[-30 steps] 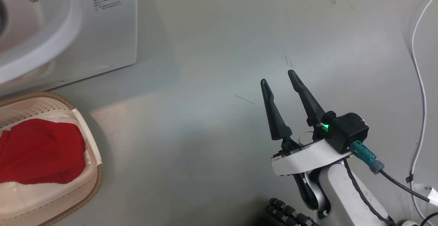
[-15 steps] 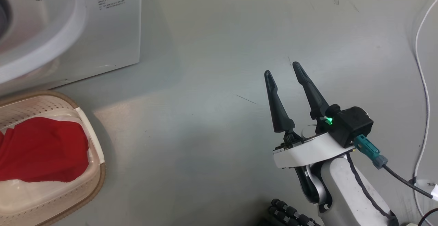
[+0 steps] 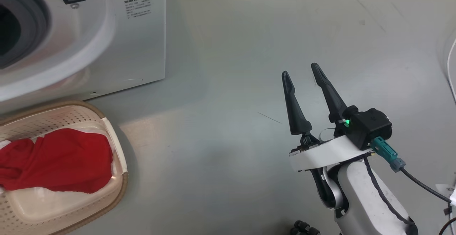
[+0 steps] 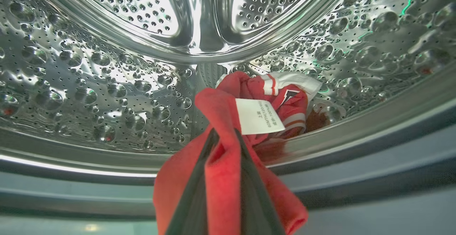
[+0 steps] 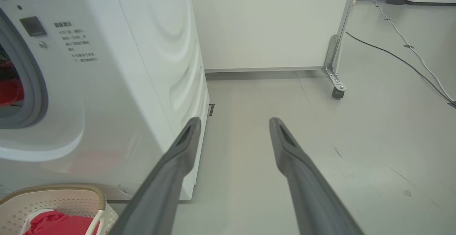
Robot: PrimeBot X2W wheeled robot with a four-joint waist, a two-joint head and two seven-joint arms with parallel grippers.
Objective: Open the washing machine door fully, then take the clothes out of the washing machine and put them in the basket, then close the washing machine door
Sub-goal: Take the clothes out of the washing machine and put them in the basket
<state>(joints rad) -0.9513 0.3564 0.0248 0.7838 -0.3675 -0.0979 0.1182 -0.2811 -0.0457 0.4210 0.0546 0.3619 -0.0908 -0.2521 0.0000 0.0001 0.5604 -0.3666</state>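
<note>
Inside the perforated steel drum (image 4: 107, 85) of the washing machine (image 3: 135, 39), my left gripper (image 4: 225, 135) is shut on a fold of the red clothes (image 4: 249, 85), which have white striped trim and a white label (image 4: 258, 115). More red clothes (image 3: 60, 160) lie in the cream basket (image 3: 119, 188) on the floor in front of the machine. My right gripper (image 3: 299, 69) hangs open over bare floor, well to the right of the basket, with nothing between its fingers. In the right wrist view the right gripper (image 5: 234, 119) points past the machine's corner. The washing machine door is out of view.
The grey rubber ring (image 3: 32, 25) frames the machine's dark opening. A white panel on a caster (image 5: 335, 92) stands behind the machine. Cables (image 5: 409, 50) run across the grey floor on the right, and a white cable (image 3: 450, 60) lies at the right edge of the head view.
The head camera has shifted, so more of the machine's opening and of the basket shows. My left gripper has gone from open to shut. The right gripper stays open.
</note>
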